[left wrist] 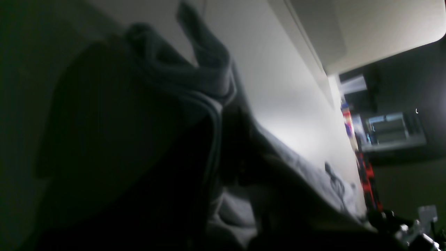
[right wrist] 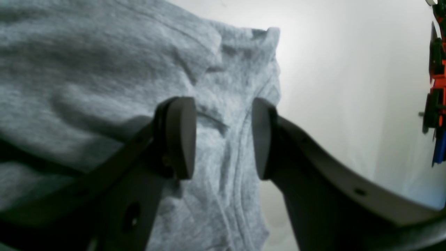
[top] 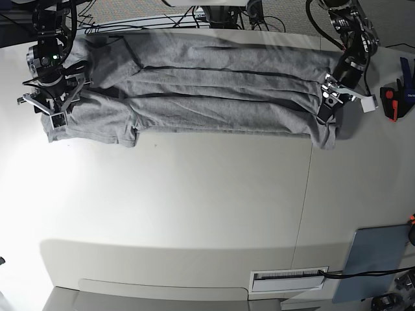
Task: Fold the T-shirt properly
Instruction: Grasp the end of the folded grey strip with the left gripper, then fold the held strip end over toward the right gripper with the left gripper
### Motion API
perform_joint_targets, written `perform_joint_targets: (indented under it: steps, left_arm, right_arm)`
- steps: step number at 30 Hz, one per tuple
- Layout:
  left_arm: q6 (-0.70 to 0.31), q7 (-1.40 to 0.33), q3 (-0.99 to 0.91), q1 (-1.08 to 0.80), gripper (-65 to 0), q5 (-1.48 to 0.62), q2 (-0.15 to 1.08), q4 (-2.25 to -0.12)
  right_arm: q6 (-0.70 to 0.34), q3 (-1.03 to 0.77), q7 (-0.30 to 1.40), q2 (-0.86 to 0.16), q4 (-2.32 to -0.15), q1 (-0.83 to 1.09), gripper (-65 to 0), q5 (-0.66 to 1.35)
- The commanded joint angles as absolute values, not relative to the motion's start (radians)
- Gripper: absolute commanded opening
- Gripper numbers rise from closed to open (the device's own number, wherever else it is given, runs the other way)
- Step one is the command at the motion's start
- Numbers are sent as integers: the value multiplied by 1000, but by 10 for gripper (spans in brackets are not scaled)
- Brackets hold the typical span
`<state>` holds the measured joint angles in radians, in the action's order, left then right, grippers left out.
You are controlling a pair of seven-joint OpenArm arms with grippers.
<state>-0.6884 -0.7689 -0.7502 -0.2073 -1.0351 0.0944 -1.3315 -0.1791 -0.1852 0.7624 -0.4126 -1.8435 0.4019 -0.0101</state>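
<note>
The heather-grey T-shirt (top: 214, 91) lies stretched as a long band across the far side of the white table (top: 194, 207), with lengthwise creases. At its right end my left gripper (top: 325, 109) is shut on the T-shirt; the left wrist view is dark, with bunched grey cloth (left wrist: 209, 69) rising between the fingers of the left gripper (left wrist: 223, 153). At the shirt's left end, by the sleeve, my right gripper (top: 55, 115) hangs open. In the right wrist view the right gripper (right wrist: 221, 137) has both pads (right wrist: 181, 136) apart over wrinkled cloth (right wrist: 87, 69), holding nothing.
Red and black clamps (top: 392, 103) and a blue item (top: 408, 78) sit at the table's right edge. A grey-blue pad (top: 376, 253) lies at the near right corner. Cables (top: 162, 19) run behind the far edge.
</note>
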Motion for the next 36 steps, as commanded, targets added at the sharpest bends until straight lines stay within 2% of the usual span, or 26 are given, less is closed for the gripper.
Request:
perform_joint_targets:
  steps: [1, 5, 11, 21, 24, 28, 33, 36]
  left_arm:
    - [-698, -774, -749, -212, -650, -1072, 97, -1357]
    - [-698, -809, -749, -250, -650, -1147, 68, -1431]
    - [-698, -884, -716, -305, -650, -1262, -46, -1574]
    - [-698, -883, -362, -376, -650, -1256, -157, -1624]
    - [-698, -865, -234, -402, -650, -1209, -157, -1625]
    - [-693, -734, -77, -414, -650, -1062, -157, -1625]
    - [-566, -671, -9, -347, -650, -946, -157, -1625]
    - [-540, -670, 17, -280, -650, -878, -157, -1625]
  right_arm:
    - [-167, -193, 749, -430, -1861, 396, -388, -20]
    - [-159, -193, 743, -430, -1861, 396, -388, -44]
    - [-159, -193, 730, -430, -1861, 393, -388, -49]
    - [-160, -193, 730, -430, -1861, 363, -388, -49]
    - [-160, -193, 733, -430, -1861, 363, -388, -49]
    - [-160, -193, 733, -429, -1861, 363, -388, -49]
    - [-160, -193, 735, -429, -1861, 363, -388, -49]
    - [-160, -193, 736, -429, -1861, 363, -388, -46]
